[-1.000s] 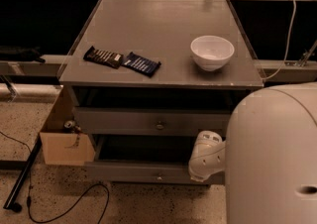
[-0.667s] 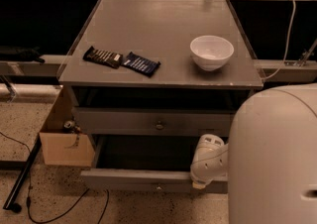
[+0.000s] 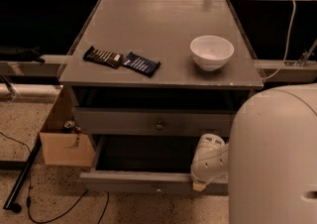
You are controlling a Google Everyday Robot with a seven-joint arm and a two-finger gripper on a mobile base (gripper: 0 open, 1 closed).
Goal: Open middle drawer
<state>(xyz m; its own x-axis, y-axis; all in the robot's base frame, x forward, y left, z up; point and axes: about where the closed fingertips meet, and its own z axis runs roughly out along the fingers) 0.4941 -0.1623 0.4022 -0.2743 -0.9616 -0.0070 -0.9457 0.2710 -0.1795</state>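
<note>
The middle drawer point(image 3: 124, 182) is the lower grey drawer in view. It stands pulled out toward me, with its dark, shallow box showing behind the front. Its small round knob point(image 3: 158, 188) sits at the centre of the flat front. My gripper point(image 3: 200, 185) hangs from the white wrist point(image 3: 209, 158) and rests at the top edge of the drawer front, to the right of the knob. Above it, a slimmer grey drawer point(image 3: 153, 121) with its own knob is closed. The space under the middle drawer is out of view.
On the grey cabinet top point(image 3: 163, 34) lie two dark snack bars point(image 3: 121, 60) and a white bowl point(image 3: 212, 52). A cardboard box point(image 3: 65, 143) stands on the floor at the left. My white body point(image 3: 275, 158) fills the lower right. Cables lie on the speckled floor.
The middle drawer has slid out toward me, from partly open to a little wider open. My gripper has moved slightly toward me with its front edge.
</note>
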